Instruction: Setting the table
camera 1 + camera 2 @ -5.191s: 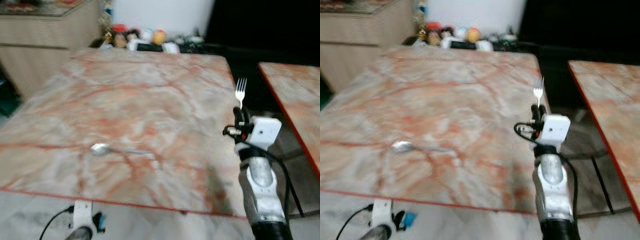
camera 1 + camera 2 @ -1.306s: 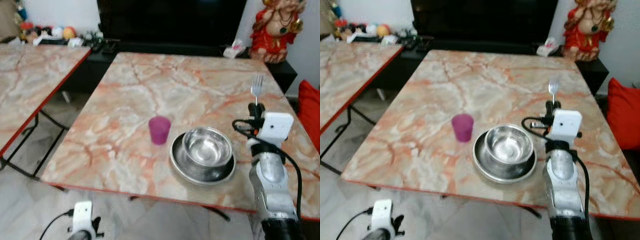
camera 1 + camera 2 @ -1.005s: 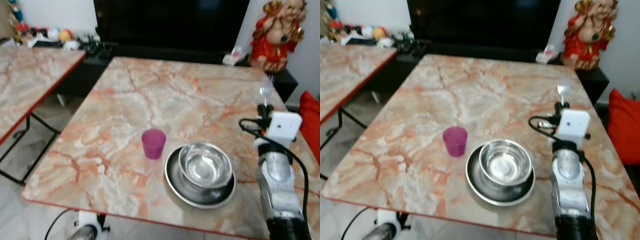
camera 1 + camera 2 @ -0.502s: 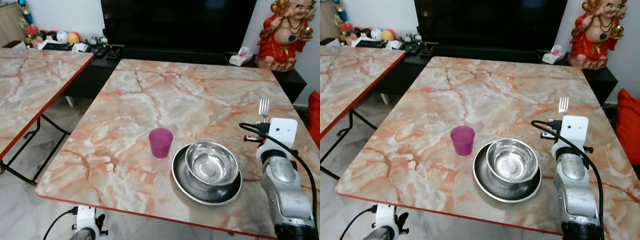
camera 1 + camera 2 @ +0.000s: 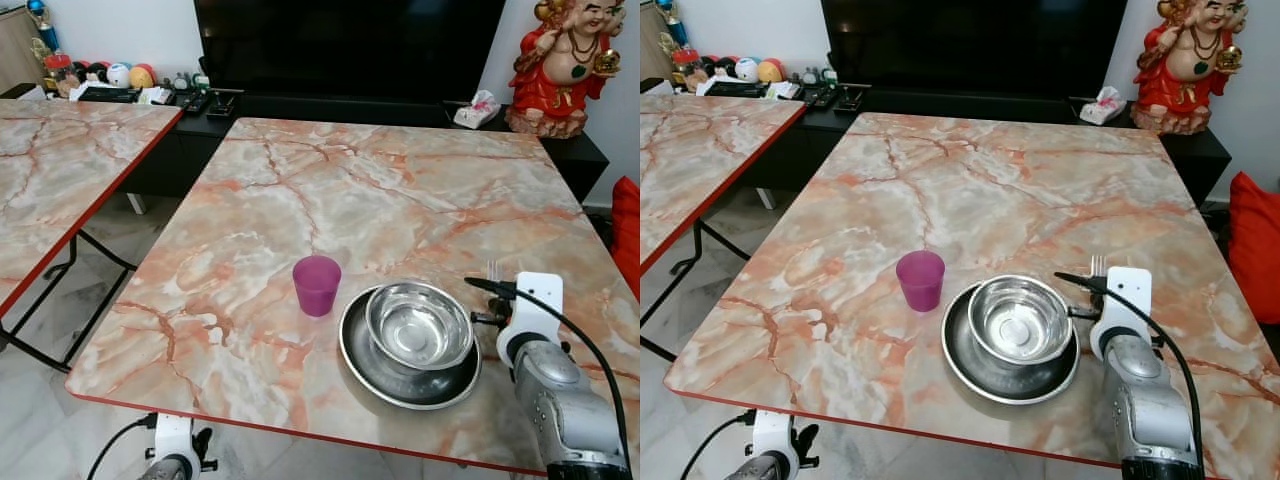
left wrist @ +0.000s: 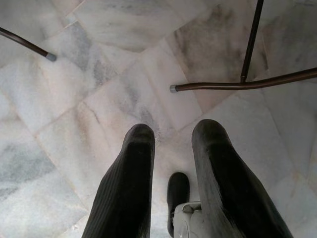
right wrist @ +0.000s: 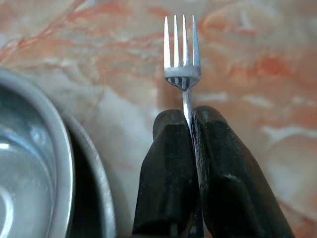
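Observation:
My right gripper (image 7: 189,116) is shut on the handle of a silver fork (image 7: 182,54), tines pointing away from me. The fork (image 5: 492,270) hangs low over the marble table (image 5: 330,190), just right of a steel bowl (image 5: 418,325) that sits in a steel plate (image 5: 400,377). A purple cup (image 5: 316,285) stands upright to the left of the plate. The right wrist (image 5: 1120,300) hides the fingers in the head views. My left gripper (image 6: 171,134) hangs over the tiled floor, open and holding nothing.
A second marble table (image 5: 60,170) stands to the left across a gap. Behind are a black TV console (image 5: 340,105) and a red figurine (image 5: 560,60). A red cushion (image 5: 630,230) lies at the right edge. Table legs (image 6: 247,84) cross the floor.
The camera swung from the left table to this one. Over the last second my right gripper came down with the fork, from raised to low beside the plate.

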Controlling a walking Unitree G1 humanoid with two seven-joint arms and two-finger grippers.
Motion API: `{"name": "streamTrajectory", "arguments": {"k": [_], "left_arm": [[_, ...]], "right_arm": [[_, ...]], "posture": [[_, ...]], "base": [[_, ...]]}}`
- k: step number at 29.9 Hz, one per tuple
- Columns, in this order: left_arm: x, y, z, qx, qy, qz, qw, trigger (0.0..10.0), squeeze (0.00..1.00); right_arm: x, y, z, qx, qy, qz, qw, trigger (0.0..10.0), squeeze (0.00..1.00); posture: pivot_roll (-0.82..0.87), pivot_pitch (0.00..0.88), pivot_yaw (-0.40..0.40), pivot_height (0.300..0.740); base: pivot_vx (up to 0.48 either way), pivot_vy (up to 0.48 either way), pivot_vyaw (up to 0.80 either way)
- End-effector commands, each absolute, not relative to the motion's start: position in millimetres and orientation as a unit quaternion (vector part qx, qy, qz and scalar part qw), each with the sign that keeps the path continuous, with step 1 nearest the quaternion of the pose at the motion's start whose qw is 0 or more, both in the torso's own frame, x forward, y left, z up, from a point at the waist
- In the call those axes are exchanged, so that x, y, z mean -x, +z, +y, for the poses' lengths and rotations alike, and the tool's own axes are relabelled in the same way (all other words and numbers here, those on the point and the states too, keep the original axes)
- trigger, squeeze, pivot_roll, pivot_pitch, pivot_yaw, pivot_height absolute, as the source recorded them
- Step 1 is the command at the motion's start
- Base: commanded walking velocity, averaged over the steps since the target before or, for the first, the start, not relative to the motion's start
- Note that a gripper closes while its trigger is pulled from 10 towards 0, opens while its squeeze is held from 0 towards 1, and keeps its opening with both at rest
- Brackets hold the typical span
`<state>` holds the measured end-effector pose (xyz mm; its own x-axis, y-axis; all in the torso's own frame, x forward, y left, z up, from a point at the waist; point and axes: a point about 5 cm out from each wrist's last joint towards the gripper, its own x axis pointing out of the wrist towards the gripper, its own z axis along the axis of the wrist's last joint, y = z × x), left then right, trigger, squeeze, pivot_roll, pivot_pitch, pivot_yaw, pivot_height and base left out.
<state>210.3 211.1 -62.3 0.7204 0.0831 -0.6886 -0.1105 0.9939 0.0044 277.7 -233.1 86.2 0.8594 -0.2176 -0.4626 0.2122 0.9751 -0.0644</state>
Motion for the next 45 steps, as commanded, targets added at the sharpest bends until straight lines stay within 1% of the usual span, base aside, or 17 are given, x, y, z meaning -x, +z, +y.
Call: {"name": "streamTrajectory", "arguments": {"k": [1,8,13,25,38,39,40,41,42,45], "left_arm": [[-207.1,-64.8,211.9,0.015,0.048,0.384,0.922,10.0,0.00],[-208.0,-64.7,210.0,0.015,0.046,0.383,0.923,10.0,0.00],[-208.5,-64.3,210.3,0.015,0.047,0.383,0.923,10.0,0.00],[-209.4,-64.0,209.7,0.017,0.050,0.383,0.922,10.0,0.00],[-209.3,-63.9,210.9,0.016,0.052,0.383,0.922,10.0,0.00],[-209.3,-63.9,211.0,0.016,0.052,0.383,0.922,10.0,0.00],[-209.3,-63.9,211.0,0.015,0.052,0.383,0.922,10.0,0.00],[-209.4,-63.8,211.0,0.015,0.052,0.383,0.922,10.0,0.00],[-209.5,-63.8,211.0,0.015,0.052,0.383,0.922,10.0,0.00],[-209.8,-63.6,211.0,0.015,0.052,0.382,0.923,10.0,0.00]], "right_arm": [[-275.1,78.4,-234.3,0.000,-0.114,0.259,0.959,10.0,0.00],[-272.7,68.1,-240.4,0.021,-0.128,0.278,0.952,10.0,0.00],[-273.2,66.6,-243.0,0.016,-0.131,0.278,0.952,10.0,0.00],[-273.0,62.4,-234.2,0.014,-0.118,0.282,0.952,10.0,0.00],[-270.7,56.6,-232.5,0.013,-0.114,0.292,0.950,10.0,0.00],[-270.6,56.4,-232.5,0.013,-0.114,0.292,0.949,10.0,0.04],[-270.5,56.0,-232.3,0.013,-0.114,0.293,0.949,10.0,0.55],[-270.5,55.8,-232.1,0.013,-0.114,0.293,0.949,10.0,0.55],[-270.5,55.6,-231.9,0.012,-0.114,0.294,0.949,10.0,0.62],[-270.7,55.4,-231.2,0.012,-0.111,0.296,0.949,10.0,0.56]], "posture": [[0.03,0.000,0.000,0.740],[0.03,0.000,0.001,0.740],[0.03,0.000,0.001,0.740],[0.04,0.000,0.000,0.740],[0.04,0.001,0.001,0.740],[0.04,0.001,0.002,0.740],[0.04,0.002,0.001,0.740],[0.04,0.002,0.001,0.740],[0.04,0.003,0.001,0.740],[0.04,0.003,0.001,0.740]], "base": [[0.000,0.000,0.00],[0.000,0.000,0.00],[0.000,0.000,0.00],[0.000,0.000,0.00],[0.000,0.000,0.00],[0.000,0.000,0.00],[0.000,0.000,0.00],[0.000,0.000,0.00],[0.000,0.000,0.00],[0.000,0.000,0.00]]}}
